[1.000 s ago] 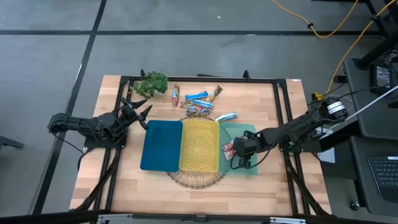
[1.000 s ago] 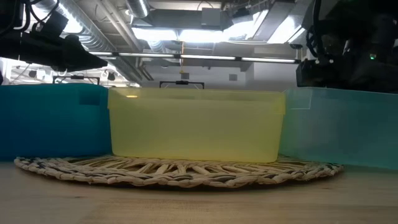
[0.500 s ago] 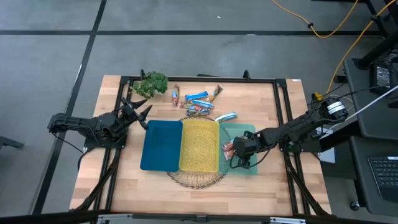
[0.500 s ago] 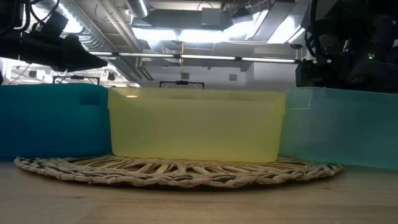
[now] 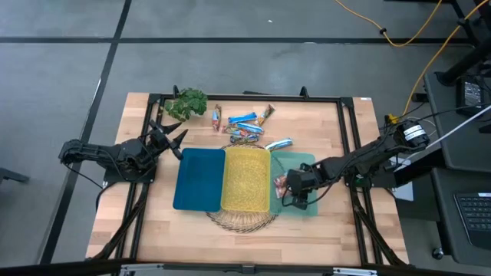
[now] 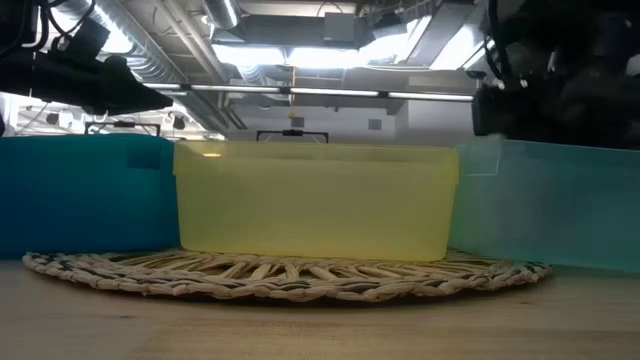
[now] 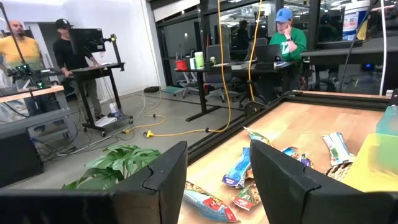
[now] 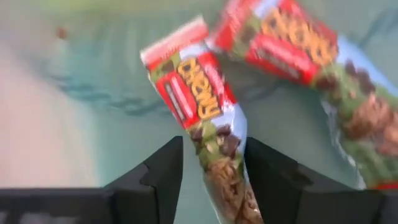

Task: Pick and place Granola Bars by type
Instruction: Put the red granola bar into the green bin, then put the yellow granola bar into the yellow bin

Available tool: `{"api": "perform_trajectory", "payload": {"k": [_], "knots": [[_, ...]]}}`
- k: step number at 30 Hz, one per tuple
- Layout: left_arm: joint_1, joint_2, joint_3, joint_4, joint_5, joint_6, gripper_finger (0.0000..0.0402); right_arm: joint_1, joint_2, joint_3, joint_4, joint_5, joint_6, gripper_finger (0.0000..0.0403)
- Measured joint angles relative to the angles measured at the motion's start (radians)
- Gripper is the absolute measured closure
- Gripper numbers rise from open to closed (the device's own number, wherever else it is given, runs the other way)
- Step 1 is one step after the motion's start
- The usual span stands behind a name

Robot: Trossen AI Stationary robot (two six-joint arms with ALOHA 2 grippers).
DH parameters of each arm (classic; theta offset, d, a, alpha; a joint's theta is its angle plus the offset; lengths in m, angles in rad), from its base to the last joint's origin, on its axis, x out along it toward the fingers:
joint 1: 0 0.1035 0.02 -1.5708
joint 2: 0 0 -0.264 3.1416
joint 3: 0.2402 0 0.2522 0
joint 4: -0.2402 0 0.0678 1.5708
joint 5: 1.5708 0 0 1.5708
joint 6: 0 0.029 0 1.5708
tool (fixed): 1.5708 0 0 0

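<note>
Granola bars (image 5: 244, 127) lie mostly in a loose cluster on the bare wood at the far side of the table (image 5: 153, 222), beyond three bins set side by side on a round woven mat (image 5: 244, 220). At the far left, the left arm waits over the table's left edge, its left pincer (image 5: 175, 136) empty with the fingers standing apart, aimed toward the green leafy plant (image 5: 188, 103) at the far left corner; its wrist view looks past the plant to several blue-white and red-wrapped bars on the wood and, beyond the table, people in the room. Next comes the dark blue bin (image 5: 199, 179), then the yellow bin (image 5: 245, 179) touching it, then the pale teal bin (image 5: 305, 162). A blue-white bar (image 5: 278, 143) lies alone just behind the teal bin. Inside the teal bin, against its wall nearest the yellow bin, are two red-wrapped granola bars (image 8: 199, 99), lying at an angle and meeting only at their ends. The right pincer (image 5: 292, 194) hangs low inside this bin, its fingers parted on either side of the nearer red bar's end, and whether they touch it cannot be told.
</note>
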Motion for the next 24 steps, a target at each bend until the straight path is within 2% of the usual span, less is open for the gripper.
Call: {"api": "perform_trajectory", "payload": {"k": [5, 16, 24], "knots": [[0.000, 0.000, 0.000, 0.000, 0.000, 0.000, 0.0233, -0.002, 0.000, 0.075, -0.034, 0.001, -0.055, 0.0226], [0.000, 0.000, 0.000, 0.000, 0.000, 0.000, 0.0233, -0.074, 0.000, 0.331, -0.336, 0.016, -0.205, 0.0226], [0.000, 0.000, 0.000, 0.000, 0.000, 0.000, 0.0233, -0.180, 0.000, 0.523, -0.400, 0.113, -0.340, 0.0226]]}}
